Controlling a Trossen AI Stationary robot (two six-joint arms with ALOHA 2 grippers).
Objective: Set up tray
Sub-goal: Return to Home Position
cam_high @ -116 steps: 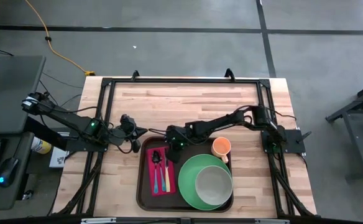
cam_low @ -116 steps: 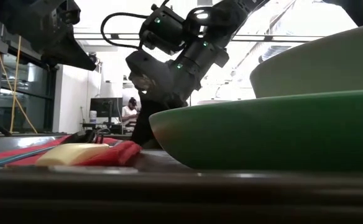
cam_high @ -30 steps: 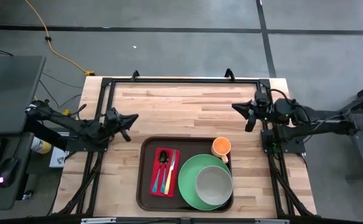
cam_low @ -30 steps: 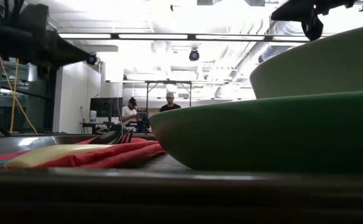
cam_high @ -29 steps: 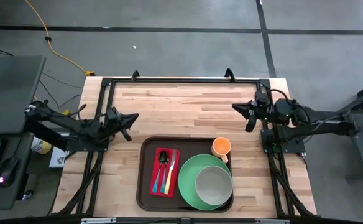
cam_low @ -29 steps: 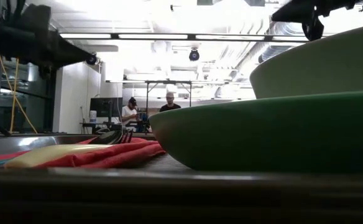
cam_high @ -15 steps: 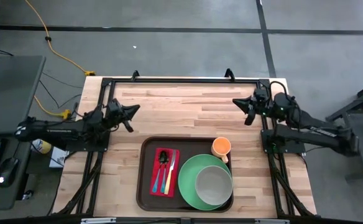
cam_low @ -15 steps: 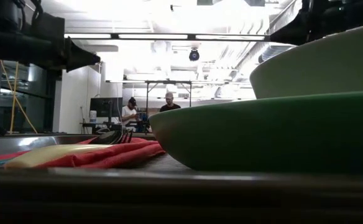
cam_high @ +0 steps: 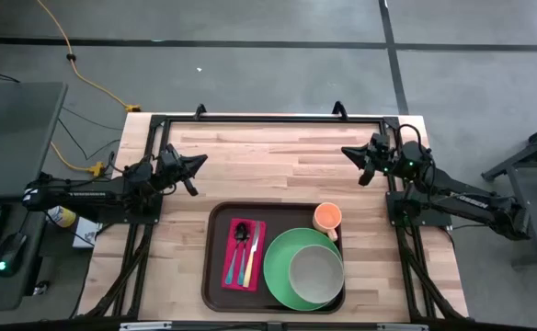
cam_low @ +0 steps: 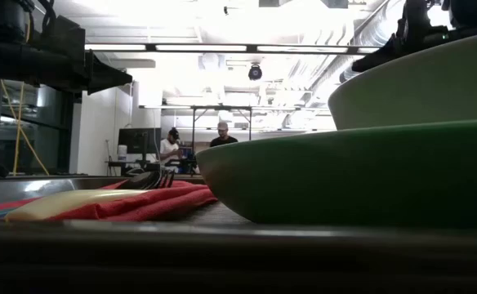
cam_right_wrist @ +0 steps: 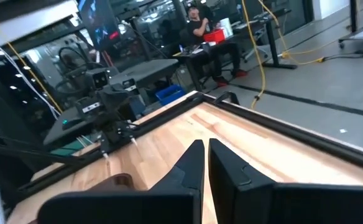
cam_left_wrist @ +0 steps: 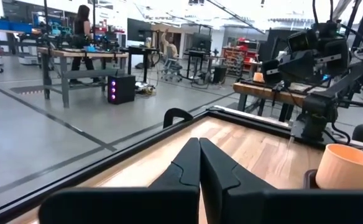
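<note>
Both arms have drawn back from the tray (cam_high: 211, 262) since the right one reached over the napkin a few seconds ago, and nothing on it is being handled now.

The tray lies at the near edge of the tabletop (cam_high: 278, 165), about midway between the two arm bases. On its left part a red napkin (cam_high: 227, 276) lies lengthwise, with three pieces of cutlery (cam_high: 235, 262) side by side on top, two blue-handled and one yellow-handled. Its right part holds a green plate (cam_high: 278, 276) with a pale bowl (cam_high: 316, 271) resting in it. An orange cup (cam_high: 327, 218) stands upright at the tray's far right corner, just beside the plate's rim.

Farther back, the left gripper (cam_high: 198, 162) hangs over the tabletop near its left edge, beyond the tray's far left corner. Its fingers are pressed together, as the left wrist view (cam_left_wrist: 199, 152) shows. The right gripper (cam_high: 349, 153) sits opposite near the right edge, beyond the cup, its fingers drawn nearly together with only a sliver between them (cam_right_wrist: 205, 152). Both point inward, toward each other, well apart.

Beyond the tabletop, the low view shows two people (cam_low: 222, 135) at desks deep in the room.
</note>
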